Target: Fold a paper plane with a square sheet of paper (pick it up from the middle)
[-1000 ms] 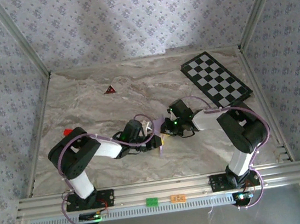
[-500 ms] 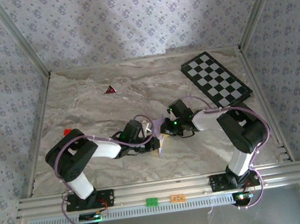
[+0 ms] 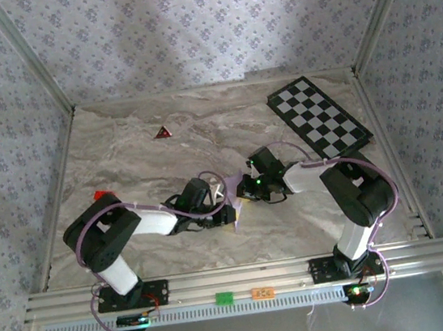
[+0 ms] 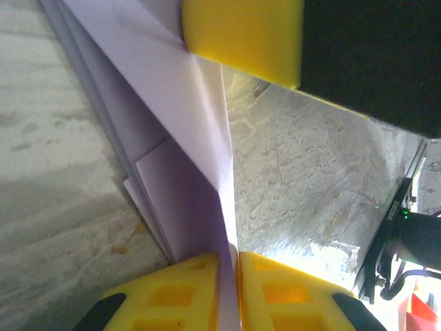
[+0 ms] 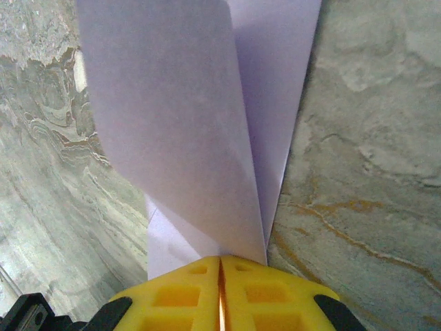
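- The left gripper (image 4: 229,279) is part open: its yellow fingers (image 4: 172,289) are close around an edge of the folded lilac paper (image 4: 182,131), bottom centre of its view.
- The right gripper (image 5: 220,283) is closed tight on that paper, at the bottom of its view.
- The paper is located mid-frame in the top view, between both grippers.
- The checkered board (image 3: 319,117) is seen upper right, well apart.

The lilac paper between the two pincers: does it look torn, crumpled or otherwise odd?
Nothing stands out. The folded paper shows straight creases and no tears; the left pincer is part open around it and the right pincer is shut on it.
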Tool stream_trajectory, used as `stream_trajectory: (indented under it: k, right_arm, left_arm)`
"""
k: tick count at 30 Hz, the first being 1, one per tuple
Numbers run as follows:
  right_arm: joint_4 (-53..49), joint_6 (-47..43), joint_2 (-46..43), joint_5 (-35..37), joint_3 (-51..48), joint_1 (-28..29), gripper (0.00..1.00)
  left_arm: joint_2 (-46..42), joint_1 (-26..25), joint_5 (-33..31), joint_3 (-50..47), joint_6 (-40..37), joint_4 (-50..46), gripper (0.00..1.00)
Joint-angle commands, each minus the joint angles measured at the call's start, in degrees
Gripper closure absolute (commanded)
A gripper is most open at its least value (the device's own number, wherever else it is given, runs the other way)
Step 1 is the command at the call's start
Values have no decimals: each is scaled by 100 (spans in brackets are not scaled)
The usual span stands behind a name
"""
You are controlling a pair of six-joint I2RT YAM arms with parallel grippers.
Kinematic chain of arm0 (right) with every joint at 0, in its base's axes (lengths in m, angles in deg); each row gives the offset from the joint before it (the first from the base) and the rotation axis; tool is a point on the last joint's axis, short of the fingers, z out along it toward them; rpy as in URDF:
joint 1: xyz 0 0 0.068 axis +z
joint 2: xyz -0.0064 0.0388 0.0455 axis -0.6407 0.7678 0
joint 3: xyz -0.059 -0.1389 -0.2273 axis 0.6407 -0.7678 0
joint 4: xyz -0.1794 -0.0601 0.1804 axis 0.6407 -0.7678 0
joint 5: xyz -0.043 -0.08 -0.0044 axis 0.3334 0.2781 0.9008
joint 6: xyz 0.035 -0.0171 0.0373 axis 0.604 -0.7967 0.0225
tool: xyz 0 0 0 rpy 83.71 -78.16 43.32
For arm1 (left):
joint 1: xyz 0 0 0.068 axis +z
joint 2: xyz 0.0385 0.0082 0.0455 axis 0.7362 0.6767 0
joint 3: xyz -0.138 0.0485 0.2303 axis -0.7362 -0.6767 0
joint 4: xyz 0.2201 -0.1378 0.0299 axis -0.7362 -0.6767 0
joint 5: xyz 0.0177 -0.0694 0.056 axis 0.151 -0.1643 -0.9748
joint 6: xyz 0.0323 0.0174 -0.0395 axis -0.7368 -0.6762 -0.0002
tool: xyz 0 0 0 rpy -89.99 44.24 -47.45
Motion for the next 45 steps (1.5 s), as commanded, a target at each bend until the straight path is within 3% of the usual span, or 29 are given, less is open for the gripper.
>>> stream_trajectory:
  k: [1,9,14,18,20,26,30,33,45]
  right_arm:
    - [-827,13,356,549,-161,44,88]
    - [-828,20,386,552,-150,56,88]
    - [-829,33,405,556,-141,67,88]
    - [-855,17,400,575,-140,73,88]
    - [-871,25,399,580,-136,72,88]
    - [-887,27,387,599,-132,70,88]
    - [-899,26,378,602,-129,82,88]
    - [-908,23,398,593,-104,91,88]
    - [-937,35,410,584,-44,111,88]
  left_arm:
    - [-73,-53,57,-195,-146,-754,84]
    - [64,-81,267,-163,-215,-640,93]
    - [36,-95,292,-197,-254,-718,94]
    - [-191,-105,57,-258,-226,-919,83]
    - [-438,-105,-128,-317,-218,-1047,74]
    - [-1512,-94,-751,-444,-180,-1483,70]
    - [-1917,-53,-787,-171,-276,-1726,91]
    - [-1734,-53,-476,192,-381,-1666,98]
    - [-332,-154,-93,1158,-648,-1518,100]
